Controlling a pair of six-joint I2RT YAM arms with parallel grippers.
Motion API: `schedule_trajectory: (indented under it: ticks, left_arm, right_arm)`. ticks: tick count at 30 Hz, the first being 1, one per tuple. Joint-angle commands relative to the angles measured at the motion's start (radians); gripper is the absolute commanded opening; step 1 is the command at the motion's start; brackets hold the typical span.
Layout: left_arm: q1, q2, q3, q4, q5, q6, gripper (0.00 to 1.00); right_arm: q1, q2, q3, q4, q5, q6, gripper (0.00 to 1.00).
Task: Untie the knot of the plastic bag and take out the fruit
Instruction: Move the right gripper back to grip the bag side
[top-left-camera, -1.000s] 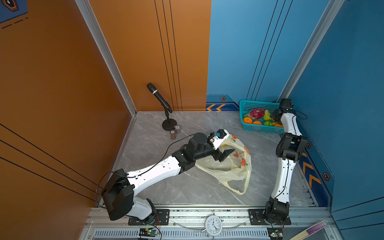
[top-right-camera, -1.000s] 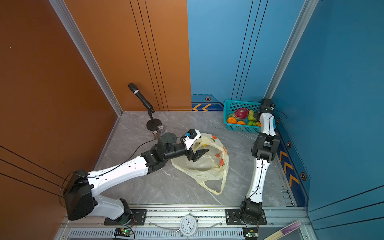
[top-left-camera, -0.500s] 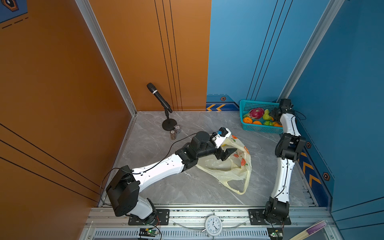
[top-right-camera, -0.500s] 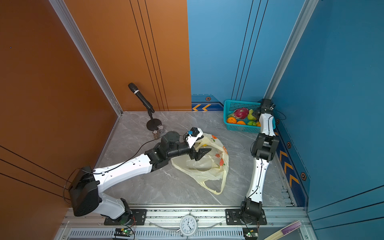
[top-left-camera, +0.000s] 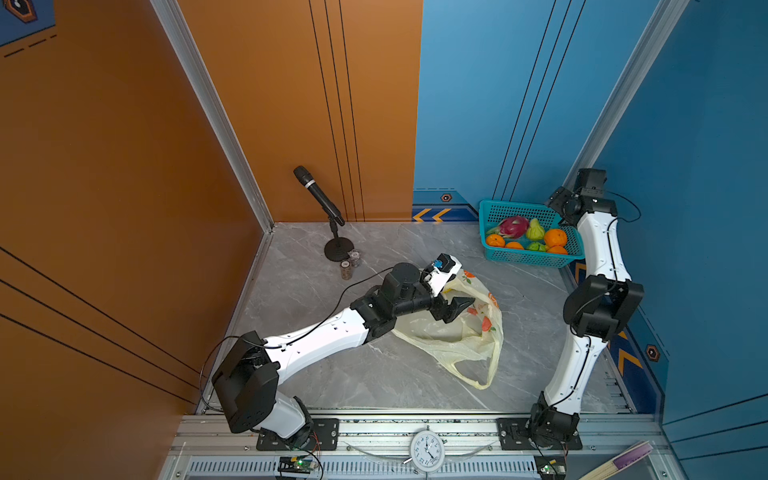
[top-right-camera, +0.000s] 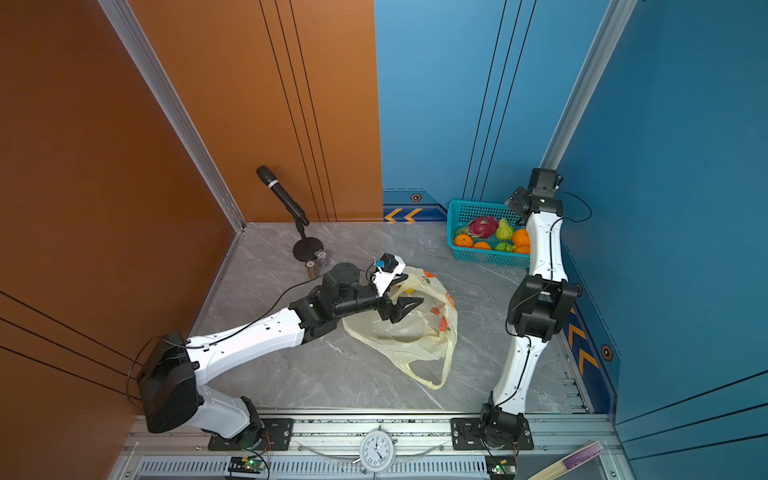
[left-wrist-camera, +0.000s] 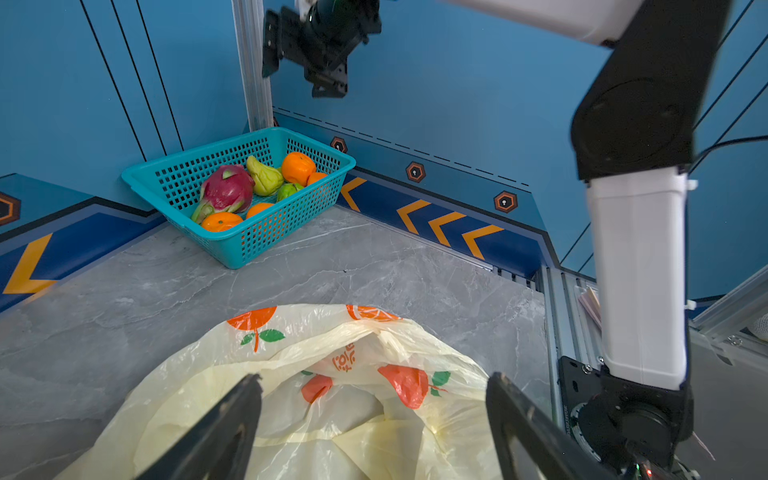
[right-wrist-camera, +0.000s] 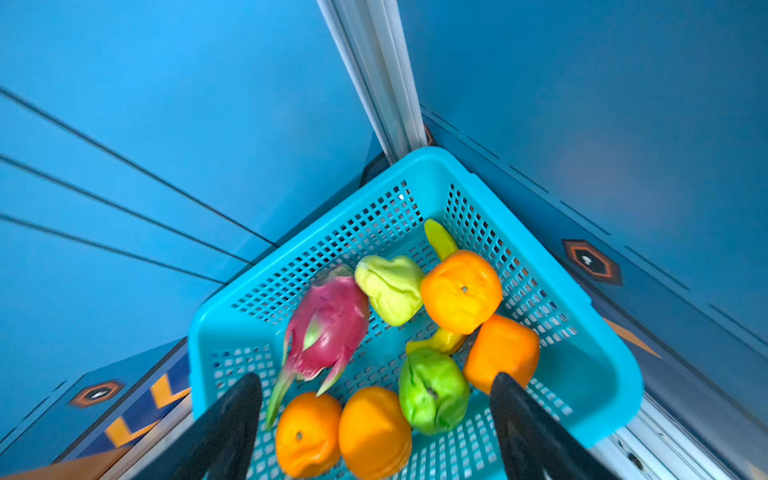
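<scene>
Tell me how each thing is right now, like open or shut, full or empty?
plastic bag: untied, mouth open, lying slack on the table
fruit: piled in the basket
basket: upright, holding fruit
left gripper: open, at the bag's mouth, holding nothing
right gripper: open above the basket, holding nothing
microphone: tilted

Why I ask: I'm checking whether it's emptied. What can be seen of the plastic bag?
The plastic bag is thin, translucent, pale yellow film printed with orange-red fruit and green leaves. It lies slack and crumpled on the grey table, apart from the teal basket. One loop handle trails toward the front edge. It looks untied, and nothing solid shows inside. The left tool, open, is over its upper folds; whether it touches them cannot be told.
</scene>
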Motion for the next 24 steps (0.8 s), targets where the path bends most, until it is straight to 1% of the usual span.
schedule_trajectory:
  ticks: [1,4,6,12,18,20,24]
  left_arm:
    - [-0.015,-0.037,0.009,-0.030,0.023,-0.023,0.85]
    - [-0.025,-0.038,0.012,-0.060,0.006,-0.022,0.85]
    - [-0.034,-0.033,0.027,-0.110,0.001,-0.008,0.84]
    - [-0.058,-0.006,0.067,-0.209,-0.041,0.025,0.80]
    - [-0.075,0.037,0.101,-0.276,-0.109,0.030,0.74]
    - [-0.076,0.054,0.097,-0.266,-0.123,0.016,0.72]
    - [-0.067,0.089,0.063,-0.176,-0.142,-0.044,0.69]
  right_arm:
    - [0.030,-0.152,-0.101,-0.022,-0.044,-0.067,0.87]
    - [0.062,-0.291,-0.220,-0.018,-0.076,-0.103,0.88]
    - [0.090,-0.389,-0.318,-0.004,-0.100,-0.124,0.88]
    - [0.173,-0.628,-0.585,-0.014,-0.133,-0.153,0.89]
    - [0.283,-0.801,-0.813,-0.044,-0.162,-0.173,0.89]
    - [0.320,-0.834,-0.880,-0.036,-0.211,-0.182,0.90]
    - [0.377,-0.826,-0.957,-0.024,-0.378,-0.220,0.95]
